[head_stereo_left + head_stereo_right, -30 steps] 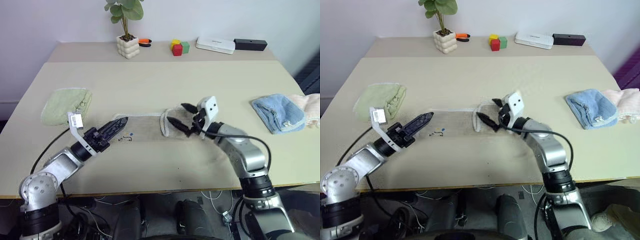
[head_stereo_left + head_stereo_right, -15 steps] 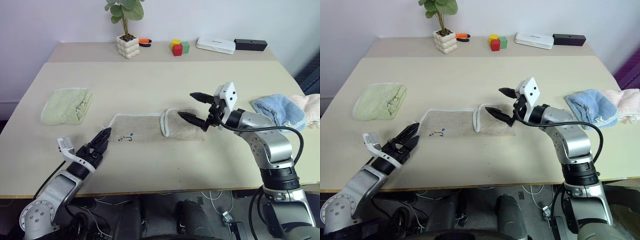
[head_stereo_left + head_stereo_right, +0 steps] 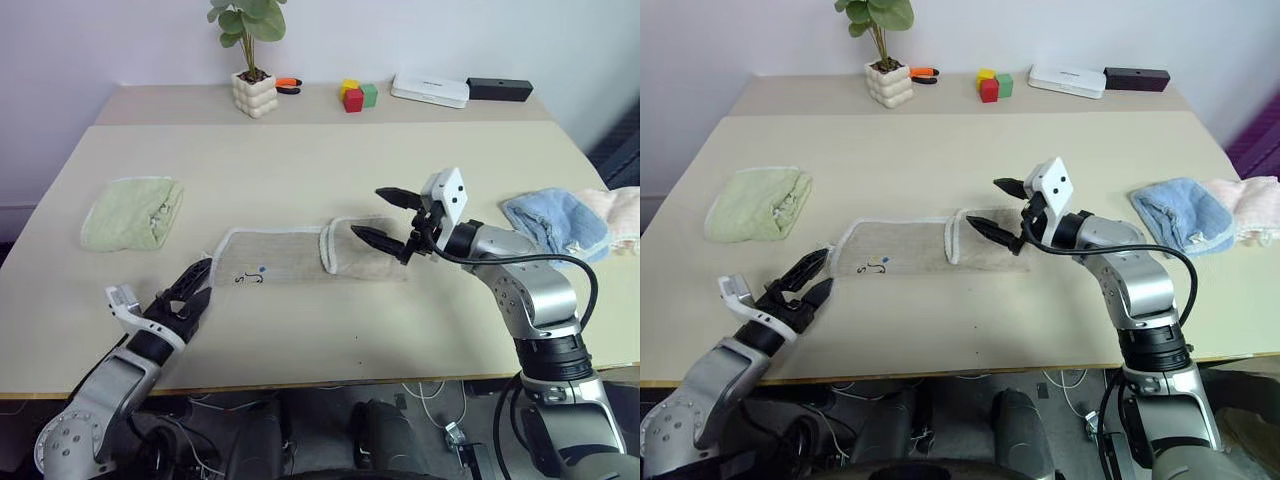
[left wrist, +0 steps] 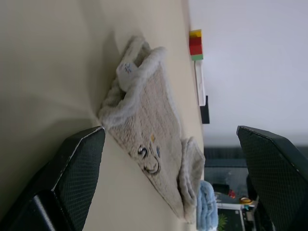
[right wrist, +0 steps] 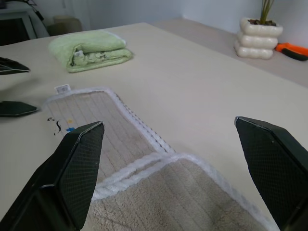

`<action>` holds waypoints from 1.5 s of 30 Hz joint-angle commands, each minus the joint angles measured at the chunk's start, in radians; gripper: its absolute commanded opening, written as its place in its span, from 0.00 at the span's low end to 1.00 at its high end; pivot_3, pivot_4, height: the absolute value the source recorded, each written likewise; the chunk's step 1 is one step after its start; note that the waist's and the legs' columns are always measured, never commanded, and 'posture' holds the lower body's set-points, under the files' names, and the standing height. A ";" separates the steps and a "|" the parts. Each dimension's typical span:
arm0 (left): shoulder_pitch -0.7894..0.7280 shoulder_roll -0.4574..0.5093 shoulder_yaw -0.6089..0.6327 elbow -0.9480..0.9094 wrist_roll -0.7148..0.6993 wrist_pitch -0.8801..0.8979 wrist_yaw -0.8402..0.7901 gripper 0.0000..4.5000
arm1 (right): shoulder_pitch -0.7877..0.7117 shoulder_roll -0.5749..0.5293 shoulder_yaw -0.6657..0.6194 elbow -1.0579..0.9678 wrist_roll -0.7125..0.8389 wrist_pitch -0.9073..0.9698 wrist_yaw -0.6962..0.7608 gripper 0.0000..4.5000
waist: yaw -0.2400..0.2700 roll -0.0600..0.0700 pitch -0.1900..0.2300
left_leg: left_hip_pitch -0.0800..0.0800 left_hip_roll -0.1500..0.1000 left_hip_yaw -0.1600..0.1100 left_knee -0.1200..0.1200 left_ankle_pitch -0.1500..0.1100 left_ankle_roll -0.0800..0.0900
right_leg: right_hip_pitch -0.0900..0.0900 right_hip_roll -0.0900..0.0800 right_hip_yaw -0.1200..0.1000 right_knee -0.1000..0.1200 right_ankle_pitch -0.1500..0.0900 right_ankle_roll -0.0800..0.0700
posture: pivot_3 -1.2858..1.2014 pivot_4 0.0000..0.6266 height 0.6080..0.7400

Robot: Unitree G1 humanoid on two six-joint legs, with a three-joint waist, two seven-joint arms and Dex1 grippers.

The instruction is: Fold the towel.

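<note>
The tabletop [image 3: 300, 160] is a wide cream surface with a second, narrower one butted against its far edge.

The towel [image 3: 310, 257] lies flat near the middle of it, a long beige strip with white corded edging. Its right end is folded back over itself, so a doubled flap [image 3: 365, 248] sits on top there. The left part is a single layer, with a small dark printed motif [image 3: 251, 279] near the front edge and a little white tag [image 5: 62, 88] at its left corner.

The right hand [image 3: 390, 216] hangs just above the folded flap, pointing left, its two black fingers spread wide with nothing between them. The left hand [image 3: 190, 285] sits low over the tabletop just off the towel's left front corner, fingers also spread and gripping nothing; whether they touch the cloth cannot be told.

A pale green towel [image 3: 133, 212] lies folded well to the left, apart from the beige one. A light blue towel [image 3: 556, 224] is bunched up at the right, with a pale pink cloth [image 3: 620, 215] just beside it at the edge.

Along the far surface stand a small potted plant [image 3: 252, 55], an orange-handled tool [image 3: 289, 85] beside the pot, some red, yellow and green blocks [image 3: 356, 95], a flat white box [image 3: 431, 90] and a black box [image 3: 500, 89].
</note>
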 commanded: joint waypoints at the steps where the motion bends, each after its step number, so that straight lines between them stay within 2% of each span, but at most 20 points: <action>1: 0.015 0.002 -0.050 0.009 0.001 0.003 0.047 1.00 | -0.003 0.006 -0.003 -0.027 -0.004 -0.016 -0.011 0.98 | 0.001 0.000 0.000 | 0.000 0.000 0.000 0.000 0.000 0.000 | 0.000 0.000 0.000 0.000 0.000 0.000 | 0.52 0.24 0.96; 5: -0.050 0.013 -0.051 0.089 0.043 -0.022 0.065 1.00 | -0.003 0.011 -0.001 -0.026 -0.005 -0.016 -0.018 0.98 | 0.010 0.003 -0.002 | 0.001 -0.001 0.000 0.000 0.000 0.000 | 0.001 -0.001 0.000 -0.001 0.000 0.000 | 0.52 0.24 0.96; 8: -0.097 0.052 -0.098 0.171 0.094 0.029 0.069 1.00 | -0.007 0.014 0.001 -0.021 -0.007 -0.018 -0.024 0.98 | 0.023 0.006 -0.003 | 0.002 -0.001 0.000 0.000 0.000 0.000 | 0.002 0.000 0.000 -0.002 0.000 0.000 | 0.52 0.24 0.96; 11: -0.167 0.049 -0.122 0.258 0.110 0.045 0.078 0.72 | -0.014 0.016 0.001 -0.021 -0.007 -0.016 -0.031 1.00 | 0.026 0.013 -0.008 | 0.002 -0.001 -0.002 0.000 0.000 0.000 | 0.002 0.000 -0.003 -0.007 0.000 -0.001 | 0.52 0.24 0.96; 14: -0.242 0.056 -0.118 0.350 0.163 0.057 0.001 0.37 | -0.019 0.014 -0.002 -0.020 -0.010 -0.012 -0.041 1.00 | 0.026 0.014 -0.008 | 0.002 -0.001 -0.003 0.000 0.000 0.001 | 0.005 0.000 -0.004 -0.010 0.000 -0.001 | 0.52 0.24 0.96; 16: -0.273 0.055 -0.109 0.379 0.187 0.066 -0.035 0.15 | -0.014 0.009 -0.002 -0.020 -0.014 -0.012 -0.045 1.00 | 0.028 0.019 -0.011 | 0.003 -0.001 -0.004 0.000 0.000 0.001 | 0.006 0.000 -0.006 -0.010 0.000 -0.001 | 0.52 0.24 0.96; 18: -0.293 0.055 -0.103 0.384 0.204 0.080 -0.065 0.01 | -0.005 0.003 -0.003 -0.022 -0.018 -0.013 -0.048 1.00 | 0.027 0.023 -0.014 | 0.004 -0.001 -0.003 0.000 0.000 0.001 | 0.008 0.000 -0.006 -0.010 0.000 -0.001 | 0.52 0.24 0.96; 24: -0.326 0.055 -0.085 0.367 0.245 0.104 -0.140 0.01 | 0.010 -0.007 -0.013 -0.023 -0.027 -0.013 -0.064 1.00 | 0.026 0.024 -0.014 | 0.005 -0.001 -0.005 0.000 0.000 0.001 | 0.012 0.000 -0.006 -0.011 0.000 -0.001 | 0.52 0.24 0.96; 29: -0.333 0.122 -0.174 0.169 0.420 0.097 -0.390 0.01 | 0.033 -0.036 -0.032 -0.017 -0.032 -0.023 -0.047 1.00 | 0.025 0.019 -0.011 | 0.001 -0.001 -0.005 0.000 0.000 0.001 | 0.009 0.000 -0.007 -0.012 0.000 -0.001 | 0.52 0.24 0.96; 32: -0.371 0.135 -0.222 0.106 0.523 0.058 -0.485 0.01 | 0.060 -0.087 -0.060 -0.002 -0.028 -0.018 -0.024 1.00 | 0.024 0.017 -0.010 | -0.001 -0.001 -0.004 0.000 -0.001 0.002 | 0.008 0.000 -0.006 -0.014 0.000 -0.001 | 0.52 0.24 0.96; 34: -0.436 0.117 -0.238 0.094 0.534 0.052 -0.517 0.01 | 0.096 -0.142 -0.119 -0.012 0.025 0.008 0.032 1.00 | 0.023 0.016 -0.009 | -0.001 -0.002 -0.004 0.000 -0.001 0.002 | 0.008 0.000 -0.006 -0.014 0.000 -0.001 | 0.52 0.24 0.96; 36: -0.503 0.123 -0.299 0.080 0.629 0.015 -0.594 0.01 | 0.129 -0.198 -0.182 -0.023 0.088 0.037 0.093 1.00 | 0.028 0.015 -0.008 | -0.002 -0.002 -0.004 -0.001 -0.001 0.002 | 0.009 0.000 -0.007 -0.014 0.000 -0.001 | 0.52 0.24 0.96; 41: -0.672 0.065 -0.466 0.192 0.856 -0.084 -0.755 0.01 | 0.216 -0.281 -0.279 -0.054 0.157 0.011 0.201 1.00 | 0.024 0.015 -0.008 | 0.000 -0.002 -0.002 -0.001 -0.001 0.002 | 0.009 0.000 -0.007 -0.015 0.000 -0.001 | 0.52 0.24 0.96; 45: -0.827 -0.059 -0.578 0.385 1.015 -0.170 -0.840 0.01 | 0.250 -0.289 -0.317 -0.066 0.166 0.007 0.191 1.00 | 0.025 0.011 -0.006 | -0.001 -0.002 -0.002 0.000 -0.001 0.002 | 0.010 0.001 -0.007 -0.015 0.001 0.000 | 0.52 0.24 0.96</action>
